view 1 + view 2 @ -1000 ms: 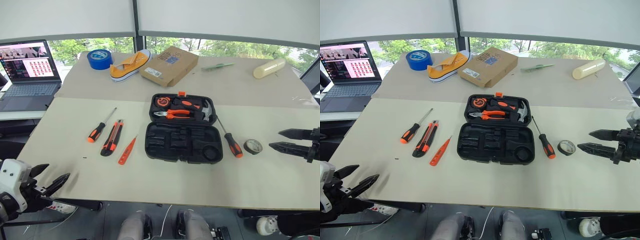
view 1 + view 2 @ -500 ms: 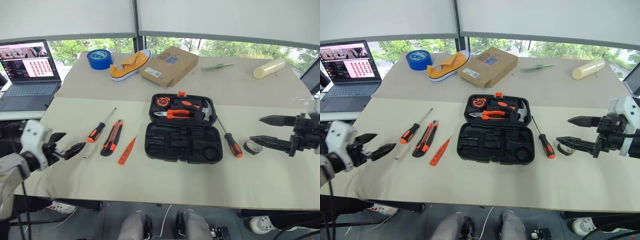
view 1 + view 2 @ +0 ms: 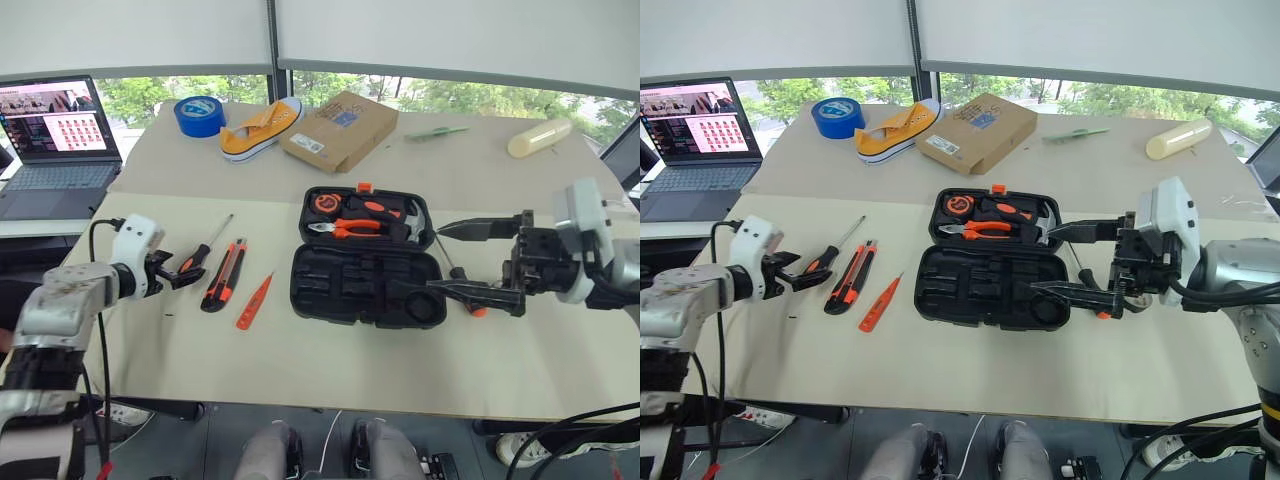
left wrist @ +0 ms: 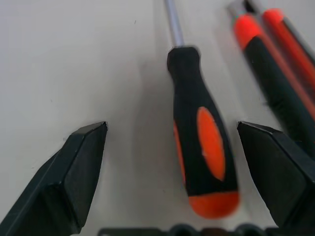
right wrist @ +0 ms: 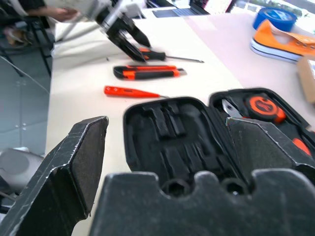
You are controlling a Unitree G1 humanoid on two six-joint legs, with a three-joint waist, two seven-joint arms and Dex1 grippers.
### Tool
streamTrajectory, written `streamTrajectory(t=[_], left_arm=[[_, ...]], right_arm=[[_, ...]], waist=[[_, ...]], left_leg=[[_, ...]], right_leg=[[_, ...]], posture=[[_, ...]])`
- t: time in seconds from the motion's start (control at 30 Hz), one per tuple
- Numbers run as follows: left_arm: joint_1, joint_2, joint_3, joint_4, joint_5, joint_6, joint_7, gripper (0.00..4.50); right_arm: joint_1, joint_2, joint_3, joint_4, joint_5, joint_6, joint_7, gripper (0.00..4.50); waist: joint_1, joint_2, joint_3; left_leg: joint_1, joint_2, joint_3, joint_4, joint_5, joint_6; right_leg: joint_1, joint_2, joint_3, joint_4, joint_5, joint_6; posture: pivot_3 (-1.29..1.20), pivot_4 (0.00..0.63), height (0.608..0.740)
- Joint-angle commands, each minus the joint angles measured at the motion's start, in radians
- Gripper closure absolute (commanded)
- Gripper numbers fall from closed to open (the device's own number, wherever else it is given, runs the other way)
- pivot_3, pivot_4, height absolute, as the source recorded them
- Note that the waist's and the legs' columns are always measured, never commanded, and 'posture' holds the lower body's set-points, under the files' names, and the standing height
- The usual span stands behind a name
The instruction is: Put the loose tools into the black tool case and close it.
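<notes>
- Beige paper covers the tabletop (image 3: pixel 330 360); windows with lowered blinds behind, greenery outside.
- Far left: open laptop (image 3: pixel 55 140) on a side desk. Back edge of tabletop: blue tape roll (image 3: pixel 199 116), orange shoe (image 3: pixel 262 130), cardboard box (image 3: pixel 338 131), pale cylinder (image 3: pixel 538 137) at far right.
- Left tool (image 3: pixel 183 275): fingers spread wide, holding nothing, straddling the handle end of the left screwdriver (image 4: pixel 199 142) without touching it in the left wrist view.
- Left screwdriver: long axis diagonal, handle toward the near left, shaft tip pointing away and right.
- Utility knife (image 3: pixel 224 274) just beside it, roughly parallel, same diagonal.
- Tester screwdriver (image 3: pixel 254 301) next to the right, thin, same slant, apart from the knife.
- Black tool case (image 3: pixel 365 260): centre of tabletop, lying open, lid half away with hammer, pliers and tape measure seated; near half shows bare slots. Orange latch at the far edge.
- Second screwdriver (image 3: pixel 452 268): just right of the case, shaft pointing away, orange handle end toward the near side, partly hidden by the right tool.
- Right tool (image 3: pixel 432 259): fingers spread wide, empty, pointing leftward above the case's right edge; contact with the case cannot be told.
</notes>
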State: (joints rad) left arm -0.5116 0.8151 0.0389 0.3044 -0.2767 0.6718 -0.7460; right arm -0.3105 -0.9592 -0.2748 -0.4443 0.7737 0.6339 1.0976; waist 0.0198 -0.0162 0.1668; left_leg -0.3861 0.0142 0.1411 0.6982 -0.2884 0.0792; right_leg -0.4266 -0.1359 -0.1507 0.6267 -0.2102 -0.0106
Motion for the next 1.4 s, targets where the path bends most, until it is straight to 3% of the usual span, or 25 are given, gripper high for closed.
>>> streamTrajectory(t=[0.03,0.3,0.43,0.6,0.97,1.4], left_arm=[[-0.02,-0.017,-0.024,0.055,0.04,-0.027,-0.007,0.73],[-0.045,-0.032,0.003,0.05,0.046,-0.102,-0.049,3.58],[-0.135,-0.066,0.022,0.042,0.029,-0.19,-0.065,3.59],[-0.267,-0.161,-0.22,-0.112,0.066,-0.417,-0.384,3.59],[-0.533,-0.379,-0.438,0.32,0.323,-0.773,-0.426,3.59],[-0.606,-0.456,-0.445,0.575,0.441,-0.958,-0.417,3.59]], right_arm=[[-0.012,0.001,-0.015,-0.029,0.025,0.0,-0.016,0.0],[0.032,-0.013,-0.038,-0.033,0.01,0.002,-0.041,0.0],[0.077,-0.026,-0.073,-0.035,0.01,0.014,-0.054,0.0],[0.28,-0.047,-0.188,-0.037,-0.018,0.039,-0.047,0.0],[0.392,0.023,-0.244,-0.094,-0.08,0.008,-0.165,0.0],[0.393,0.042,-0.262,-0.118,-0.06,0.023,-0.21,0.0]], waist=[[0.0,0.0,0.0],[0.001,0.0,0.0],[0.007,-0.002,0.001],[0.035,-0.005,0.003],[0.001,-0.005,0.003],[0.007,-0.005,0.003]], left_leg=[[0.001,0.0,0.0,0.0,0.0,0.0],[0.002,0.0,0.0,0.0,0.0,0.0],[0.0,0.0,-0.001,0.002,0.0,0.0],[-0.009,0.0,-0.005,0.012,-0.001,0.002],[-0.006,0.002,-0.001,0.014,-0.002,0.004],[-0.011,0.001,-0.003,0.017,-0.004,0.008]], right_leg=[[0.001,0.0,0.0,0.0,0.0,0.0],[0.001,-0.004,0.001,0.001,0.0,0.0],[0.001,-0.004,-0.001,0.001,0.0,0.0],[0.001,-0.001,-0.006,0.0,0.001,0.001],[0.001,0.005,0.001,0.0,0.003,0.007],[-0.001,0.003,0.001,0.0,0.004,0.005]], posture=[[0.0,0.15,0.731],[0.0,0.15,0.731],[0.0,0.15,0.731],[0.0,0.15,0.731],[0.0,0.15,0.731],[0.0,0.15,0.731]])
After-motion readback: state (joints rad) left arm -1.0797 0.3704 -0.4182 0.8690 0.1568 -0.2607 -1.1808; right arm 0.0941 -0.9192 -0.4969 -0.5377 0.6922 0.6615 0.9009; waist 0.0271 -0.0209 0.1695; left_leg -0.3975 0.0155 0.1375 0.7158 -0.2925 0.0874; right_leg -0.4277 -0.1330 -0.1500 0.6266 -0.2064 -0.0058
